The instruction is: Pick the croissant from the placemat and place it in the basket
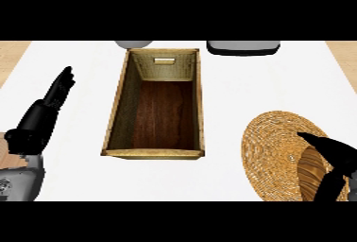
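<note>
A brown, ridged croissant (311, 171) lies on the lower right part of the round woven placemat (275, 151). My right hand (339, 158) hovers over the croissant's right side. Its fingers (310, 139) stretch up and to the left past the croissant, not curled round it, and the hand hides part of the pastry. The long woven basket (118, 106), with a dark wooden floor, stands in the middle of the counter to the left of the placemat, and nothing lies inside it. My left hand (57, 92) rests at the left with its fingers straight and pointing up.
A grey rounded object (134, 44) sits behind the basket at the counter's far edge. A white and dark appliance (244, 47) stands at the back right. White counter (223, 94) separates the basket from the placemat.
</note>
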